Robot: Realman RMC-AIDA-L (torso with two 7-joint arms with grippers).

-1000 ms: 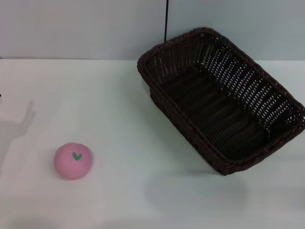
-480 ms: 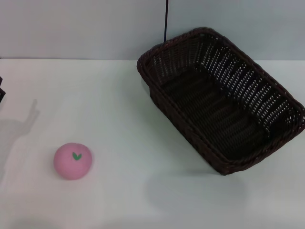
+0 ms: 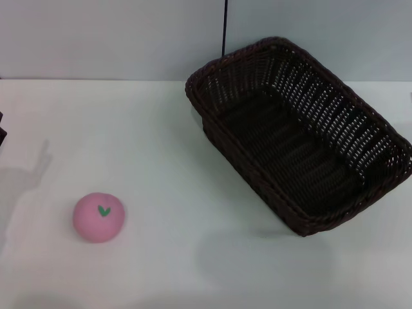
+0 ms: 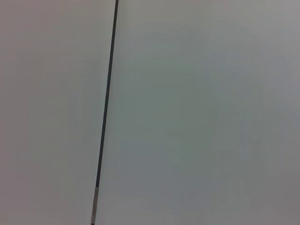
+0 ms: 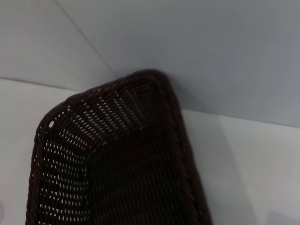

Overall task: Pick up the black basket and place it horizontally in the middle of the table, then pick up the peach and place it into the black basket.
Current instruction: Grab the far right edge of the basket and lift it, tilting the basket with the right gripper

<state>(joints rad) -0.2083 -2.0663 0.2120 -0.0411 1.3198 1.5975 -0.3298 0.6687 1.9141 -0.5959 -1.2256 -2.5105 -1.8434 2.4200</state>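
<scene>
Spotting only a dark sliver of the left gripper [image 3: 1,132] poking in at the 9 o'clock edge of the head view, raised above the table [image 3: 167,161] with a faint grey shadow [image 3: 26,174] lying just toward 4 o'clock of it; being unable to tell whether released or clenched, with so little showing. Getting from the left wrist view nothing more than a pale wall [image 4: 197,112] crossed by a thin dark line [image 4: 105,112]. Finding the peach [image 3: 98,217] sitting alone on the white surface at about 8 o'clock from the table's middle, its green leaf mark [image 3: 103,210] facing up, touched by nothing and well apart from everything else. Moving on toward 3 o'clock and meeting the black basket [image 3: 335,109] resting on the table, open side up, its long axis running aslant from 11 o'clock to 5 o'clock, one rounded corner reaching the far edge near the wall and the opposite corner pointing toward the near side at 5 o'clock. Looking down in the right wrist view on one rounded corner of that basket [image 5: 117,154], with braided rim, openwork side and woven floor filling the frame and pale wall behind it. Seeing nothing of the right gripper itself in any view, so leaving its grip untold.
</scene>
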